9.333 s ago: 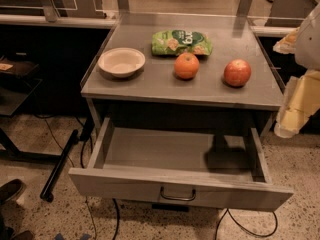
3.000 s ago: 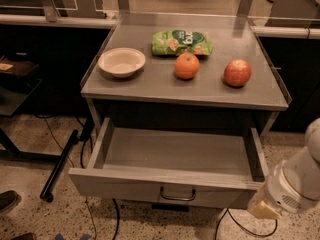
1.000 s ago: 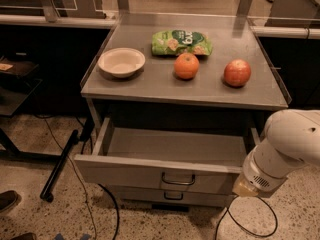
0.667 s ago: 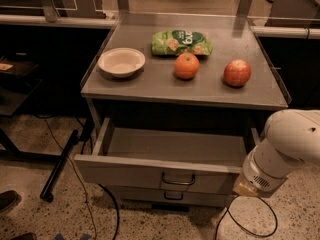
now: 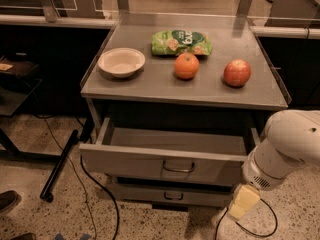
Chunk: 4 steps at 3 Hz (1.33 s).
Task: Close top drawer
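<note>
Mid-close: the top drawer (image 5: pixel 130 160) sits partly out, the gripper (image 5: pixel 243 202) at lower right beside its front, grip unreadable; next, probably a steady push inward.

On the table top (image 5: pixel 150 89) a bowl (image 5: pixel 121 62) sits at the left, a snack bag (image 5: pixel 181 42) at the back middle, an orange (image 5: pixel 186 66) just before the bag and an apple (image 5: pixel 237 73) right of the orange. Under the top, the top drawer (image 5: pixel 135 160) stands partly pulled out, with a lower drawer (image 5: pixel 145 193) beneath it. My gripper (image 5: pixel 243 202) hangs low at the right, just beside the top drawer's right front corner, at that drawer's height
</note>
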Motion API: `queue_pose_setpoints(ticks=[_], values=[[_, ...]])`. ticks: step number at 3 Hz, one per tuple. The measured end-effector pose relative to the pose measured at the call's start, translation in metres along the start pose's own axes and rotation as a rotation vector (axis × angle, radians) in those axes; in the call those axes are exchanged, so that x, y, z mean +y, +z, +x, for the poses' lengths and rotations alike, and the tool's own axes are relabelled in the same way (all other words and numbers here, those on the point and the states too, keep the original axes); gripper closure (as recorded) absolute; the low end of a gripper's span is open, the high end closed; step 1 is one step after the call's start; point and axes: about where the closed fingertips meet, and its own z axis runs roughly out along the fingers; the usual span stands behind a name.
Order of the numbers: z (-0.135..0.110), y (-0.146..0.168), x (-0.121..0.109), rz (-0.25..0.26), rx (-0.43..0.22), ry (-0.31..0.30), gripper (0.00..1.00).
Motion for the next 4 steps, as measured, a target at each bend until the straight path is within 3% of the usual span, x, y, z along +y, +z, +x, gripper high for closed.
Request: queue_pose_setpoints(ticks=[1,3,4], values=[[0.000,0.000,0.000,0.000,0.000,0.000,0.12],[0.000,0.000,0.000,0.000,0.000,0.000,0.57],[-0.010,-0.003,-0.014,0.030,-0.014,0.014,0.80]])
